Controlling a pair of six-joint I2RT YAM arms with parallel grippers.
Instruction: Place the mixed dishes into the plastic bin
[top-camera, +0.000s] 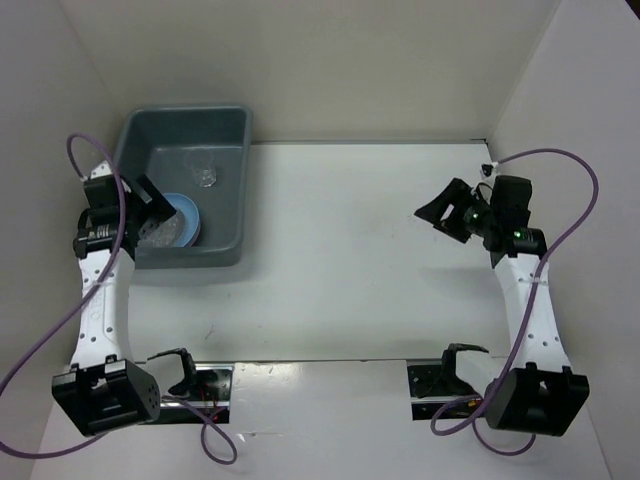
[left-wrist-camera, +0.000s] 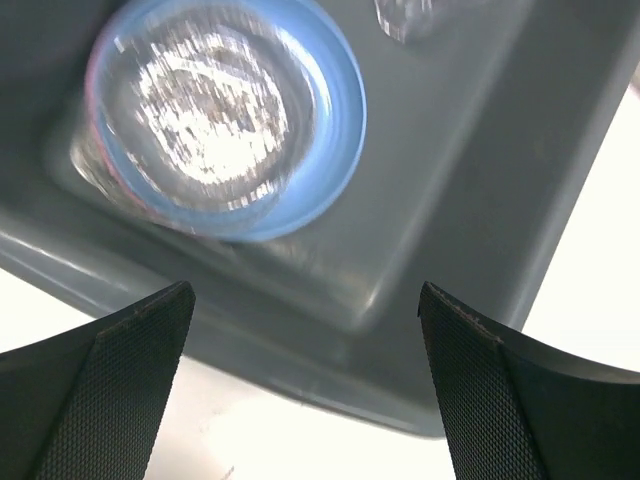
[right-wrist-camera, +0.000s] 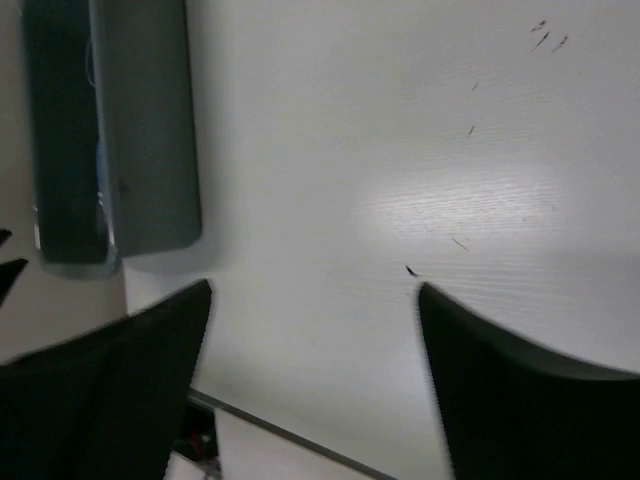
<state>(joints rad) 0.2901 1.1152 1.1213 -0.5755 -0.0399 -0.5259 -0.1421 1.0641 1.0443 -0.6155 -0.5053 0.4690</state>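
Observation:
The grey-blue plastic bin stands at the table's far left. Inside it lies a blue plate with a clear plate on top, and a small clear cup sits on the bin's floor. A pink rim edge shows under the blue plate in the left wrist view. My left gripper is open and empty above the bin's near left corner. My right gripper is open and empty, held above the bare table at the right. The bin also shows in the left wrist view and the right wrist view.
White walls enclose the table on the left, back and right. Both arm bases and a metal rail sit at the near edge. Purple cables loop beside each arm.

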